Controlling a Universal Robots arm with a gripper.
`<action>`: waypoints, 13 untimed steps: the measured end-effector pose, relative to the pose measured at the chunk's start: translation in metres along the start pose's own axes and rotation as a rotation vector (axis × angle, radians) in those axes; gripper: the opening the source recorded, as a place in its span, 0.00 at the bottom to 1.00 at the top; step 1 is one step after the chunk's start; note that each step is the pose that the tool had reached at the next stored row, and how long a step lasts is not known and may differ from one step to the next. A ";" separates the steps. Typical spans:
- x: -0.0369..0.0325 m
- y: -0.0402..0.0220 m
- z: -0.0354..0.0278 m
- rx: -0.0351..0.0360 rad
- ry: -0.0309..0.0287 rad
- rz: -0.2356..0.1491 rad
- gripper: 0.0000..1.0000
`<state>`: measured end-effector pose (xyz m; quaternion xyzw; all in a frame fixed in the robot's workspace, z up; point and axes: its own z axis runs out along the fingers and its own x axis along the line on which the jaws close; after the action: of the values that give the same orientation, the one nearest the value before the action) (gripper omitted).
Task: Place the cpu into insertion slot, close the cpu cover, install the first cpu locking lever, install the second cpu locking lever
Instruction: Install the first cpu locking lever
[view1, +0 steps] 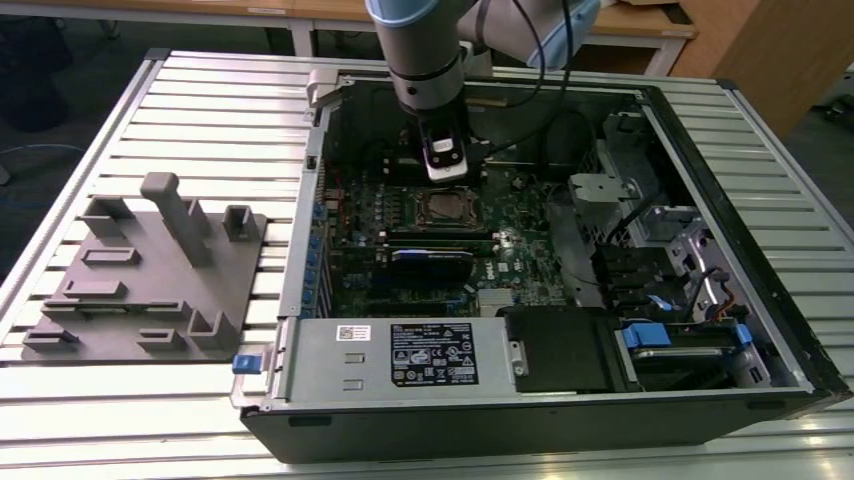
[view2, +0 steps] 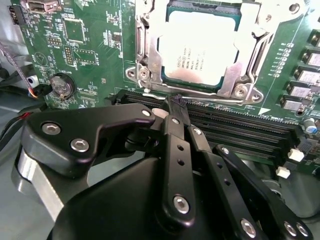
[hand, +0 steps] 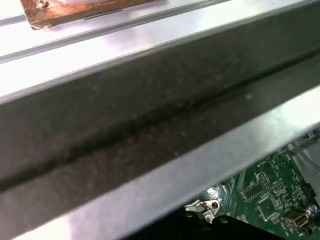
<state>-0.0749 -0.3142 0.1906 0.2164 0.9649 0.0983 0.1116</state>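
Inside an open computer case (view1: 534, 425), the gripper (view2: 177, 102) has its jaws pinched together, seemingly empty, tips at the insertion slot's (view2: 239, 91) edge nearest the memory slots (view2: 235, 125); the cpu (view2: 200, 45) lies seated under the cpu cover (view2: 148, 42), straight ahead.

You are working in a robotics lab or workshop, not a home or office. Your robot arm (view1: 420, 50) reaches down over a slatted aluminium worktable (view1: 174, 110). On the table a computer tower (view1: 534, 430) lies on its side with the panel off, leaving its green motherboard (view2: 90, 45) and cpu (view2: 197, 47) bare. On the exterior view's left, a grey moulded fixture block (view1: 147, 270) with pegs and pockets sits on the same table. At the far side stand plain wooden desks (view1: 267, 10).
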 end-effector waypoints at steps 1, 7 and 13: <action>0.0003 -0.0002 0.0000 0.0019 -0.0011 -0.002 0.10; 0.0001 0.0002 -0.0019 0.0017 -0.0017 -0.003 0.10; -0.0001 0.0014 -0.0042 0.0011 -0.0018 -0.002 0.10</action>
<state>-0.0753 -0.3136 0.1949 0.2155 0.9651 0.0974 0.1125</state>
